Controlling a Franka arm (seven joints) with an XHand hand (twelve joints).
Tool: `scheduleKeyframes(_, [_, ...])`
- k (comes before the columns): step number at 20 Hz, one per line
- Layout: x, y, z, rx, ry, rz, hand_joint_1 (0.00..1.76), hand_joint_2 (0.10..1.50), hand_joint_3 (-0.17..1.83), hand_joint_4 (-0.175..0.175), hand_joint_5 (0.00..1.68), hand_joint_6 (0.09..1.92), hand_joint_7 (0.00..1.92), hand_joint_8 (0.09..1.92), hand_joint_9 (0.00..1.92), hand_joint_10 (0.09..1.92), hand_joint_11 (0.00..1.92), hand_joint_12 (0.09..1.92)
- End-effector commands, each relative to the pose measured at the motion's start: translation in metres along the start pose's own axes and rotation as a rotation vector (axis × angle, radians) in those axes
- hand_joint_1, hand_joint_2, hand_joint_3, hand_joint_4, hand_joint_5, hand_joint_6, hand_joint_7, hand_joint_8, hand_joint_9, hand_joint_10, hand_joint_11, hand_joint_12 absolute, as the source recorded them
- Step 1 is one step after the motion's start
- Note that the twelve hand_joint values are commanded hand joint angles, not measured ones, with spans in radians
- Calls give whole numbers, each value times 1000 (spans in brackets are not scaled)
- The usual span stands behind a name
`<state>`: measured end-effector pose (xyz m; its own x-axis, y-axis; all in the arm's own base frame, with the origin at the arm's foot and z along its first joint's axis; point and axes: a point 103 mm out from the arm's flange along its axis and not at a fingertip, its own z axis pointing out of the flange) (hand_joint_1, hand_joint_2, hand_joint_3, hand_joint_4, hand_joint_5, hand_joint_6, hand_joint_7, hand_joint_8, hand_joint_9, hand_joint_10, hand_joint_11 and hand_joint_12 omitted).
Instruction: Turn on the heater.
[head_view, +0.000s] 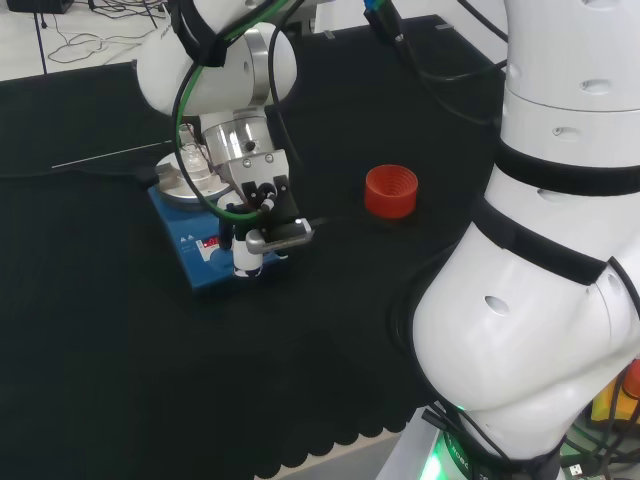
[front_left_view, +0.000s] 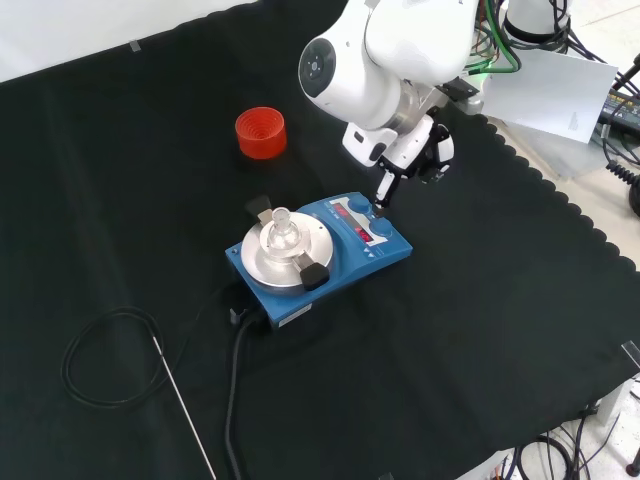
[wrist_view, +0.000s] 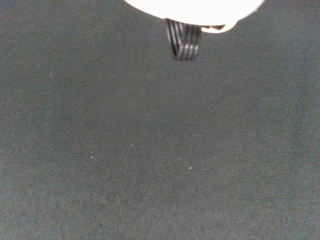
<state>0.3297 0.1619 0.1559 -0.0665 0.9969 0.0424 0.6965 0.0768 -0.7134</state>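
The heater (front_left_view: 345, 250) is a blue box with a round silver plate (front_left_view: 262, 262) and a small clear glass flask (front_left_view: 280, 232) standing on it. In the head view the heater (head_view: 205, 255) lies under the arm's wrist. My hand (front_left_view: 415, 150) hangs over the heater's front panel. One straight finger (front_left_view: 384, 190) points down and meets the panel beside a blue knob (front_left_view: 382, 228); the other fingers are tucked back. In the head view the hand (head_view: 262, 205) has that fingertip (head_view: 246, 262) on the panel's edge. Red marks glow on the panel (front_left_view: 352, 214).
A red ribbed ring (front_left_view: 261, 132), also in the head view (head_view: 390, 190), stands alone on the cloth beyond the heater. A black cable (front_left_view: 100, 350) coils from the heater's back, beside a thin rod (front_left_view: 185, 410). In the wrist view, black cloth (wrist_view: 160, 150) lies below.
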Motion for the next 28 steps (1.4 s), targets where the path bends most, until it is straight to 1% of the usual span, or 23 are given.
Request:
scheduleKeyframes(1, [-3,1,-1,10,-7,3,1476,676,1066,-41,321,242,1631,1668,1729,1600,1260,1315])
scheduleKeyframes(3, [-5,1,-3,9,-3,-2,1476,676,1066,-41,327,241,1631,1668,1729,1601,1261,1315])
scheduleKeyframes(5, [-4,3,-3,13,-10,4,1476,676,1068,-40,334,241,1631,1669,1731,1602,1262,1316])
scheduleKeyframes(10, [6,8,-5,22,-20,3,1476,676,1070,-40,349,242,1632,1670,1732,1604,1263,1318])
scheduleKeyframes(11, [-2,7,-6,23,-10,-7,1476,676,1071,-40,352,243,1632,1670,1732,1604,1263,1318])
scheduleKeyframes(13, [-6,7,-6,22,-8,-10,1476,675,1072,-40,358,244,1631,1670,1733,1604,1264,1319])
scheduleKeyframes(21, [-8,8,-5,32,-7,-8,1478,670,1082,-41,367,242,1638,1666,1733,1605,1268,1321])
scheduleKeyframes(24, [-4,10,-3,37,-15,-1,1479,668,1086,-41,370,241,1639,1665,1734,1605,1269,1322])
scheduleKeyframes(28, [-9,10,-2,40,-9,-13,1479,666,1090,-42,376,241,1640,1665,1735,1605,1269,1323])
